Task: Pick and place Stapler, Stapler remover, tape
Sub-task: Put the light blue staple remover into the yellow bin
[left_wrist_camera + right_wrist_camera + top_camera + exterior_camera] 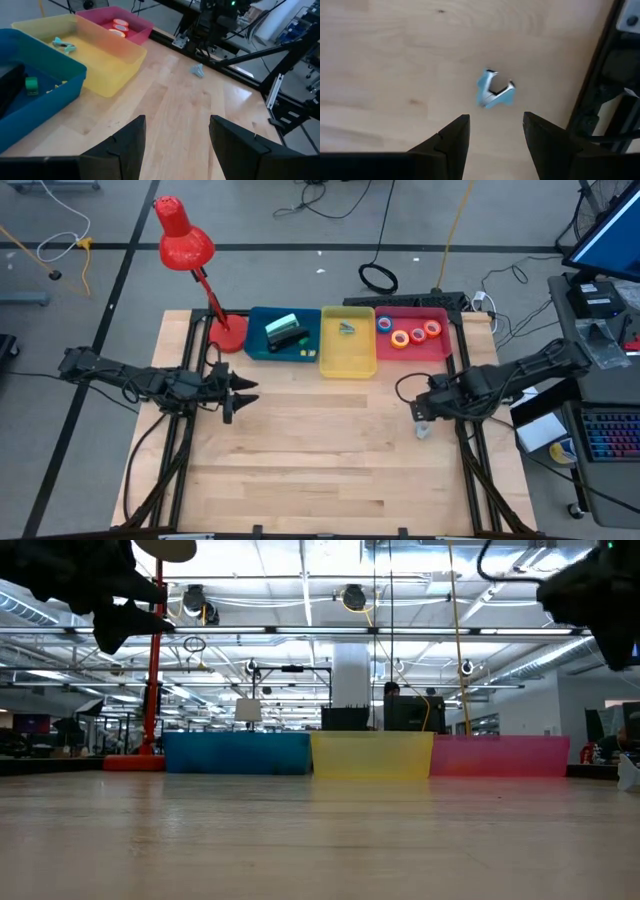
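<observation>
We are seeing stapler (pixel 285 332) lying in blue bin (pixel 262 352), tape (pixel 408 334) in red bin (pixel 440 347), both beside yellow bin (pixel 347 365). One stapler remover (pixel 494 90) lying loose on desk (pixel 320 450), well right of yellow bin. Right gripper (pixel 493 132) hovering over it, fingers open, empty. Left gripper (pixel 176 137) waiting left of yellow bin, fingers open.

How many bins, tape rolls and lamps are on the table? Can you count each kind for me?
bins: 3 (blue, yellow, pink)
tape rolls: 4, all in the pink one
lamp: 1, red
Total: 8
</observation>
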### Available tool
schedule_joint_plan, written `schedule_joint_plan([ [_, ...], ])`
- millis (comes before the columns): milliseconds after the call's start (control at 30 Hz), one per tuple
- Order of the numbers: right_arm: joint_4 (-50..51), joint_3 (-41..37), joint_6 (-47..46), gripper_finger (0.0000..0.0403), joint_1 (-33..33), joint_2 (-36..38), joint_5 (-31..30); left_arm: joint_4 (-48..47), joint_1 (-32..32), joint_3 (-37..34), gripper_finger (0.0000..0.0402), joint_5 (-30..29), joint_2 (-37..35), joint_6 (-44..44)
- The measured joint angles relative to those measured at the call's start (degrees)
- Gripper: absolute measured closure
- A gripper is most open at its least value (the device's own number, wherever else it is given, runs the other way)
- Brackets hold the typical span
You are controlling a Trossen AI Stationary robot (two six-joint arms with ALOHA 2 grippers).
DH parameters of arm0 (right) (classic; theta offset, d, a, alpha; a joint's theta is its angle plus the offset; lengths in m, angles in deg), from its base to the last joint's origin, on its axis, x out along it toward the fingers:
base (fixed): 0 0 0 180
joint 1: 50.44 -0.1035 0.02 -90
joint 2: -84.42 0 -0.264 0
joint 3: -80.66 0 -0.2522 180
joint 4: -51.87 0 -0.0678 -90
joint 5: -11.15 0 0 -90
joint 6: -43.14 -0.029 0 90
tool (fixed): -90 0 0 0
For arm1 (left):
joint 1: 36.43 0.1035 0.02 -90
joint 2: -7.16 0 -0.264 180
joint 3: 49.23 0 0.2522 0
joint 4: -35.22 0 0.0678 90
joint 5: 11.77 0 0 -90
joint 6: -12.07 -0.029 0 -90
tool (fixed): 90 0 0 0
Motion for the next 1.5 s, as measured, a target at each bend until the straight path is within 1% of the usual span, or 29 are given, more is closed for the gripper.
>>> schedule_joint_plan([
  [67, -1.3, -2.4, -2.4, 0.0227, -0.5, 0.0, 0.5, 0.0, 0.0, 0.0, 0.0183, 0.0, 0.0, 0.1],
  [167, -3.3, -6.2, -5.9, 0.0229, -1.7, 0.0, 4.0, 0.0, 0.0, 0.0, 0.0183, 0.0, 0.0, 0.4],
  [233, -4.9, -8.6, -8.3, 0.0229, -2.9, 0.0, 4.7, 0.0, 0.0, 0.0, 0.0183, 0.0, 0.0, 0.5],
  [400, -12.7, -13.2, -13.6, 0.0225, -5.5, 0.1, 4.1, 0.1, 0.0, 0.0, 0.0183, -1.1, 0.0, 1.0],
  [467, -14.5, -14.2, -14.9, 0.0226, -6.3, -0.2, 3.7, 0.1, 0.0, 0.0, 0.0183, -1.1, 0.0, 1.0],
  [567, -17.9, -15.7, -17.0, 0.0228, -7.1, 0.0, 1.5, 0.1, 0.0, 0.0, 0.0183, -1.1, 0.0, 1.0],
  [733, -22.3, -18.9, -19.4, 0.0231, -8.1, 0.0, 1.2, 0.1, 0.0, 0.0, 0.0183, -1.1, 0.3, 1.6],
  [1000, -27.4, -23.9, -20.9, 0.0227, -8.4, 0.0, 1.1, 0.1, 0.0, 0.0, 0.0183, -1.1, 0.3, 1.6],
  [1133, -29.9, -25.2, -20.8, 0.023, -8.4, 0.0, -0.4, 0.1, 0.0, 0.0, 0.0183, -1.1, 0.3, 1.7],
  [1500, -42.9, -30.2, -19.1, 0.0228, -8.4, 0.3, -0.4, 0.1, 0.0, 0.0, 0.0183, -1.1, 0.3, 1.8],
])
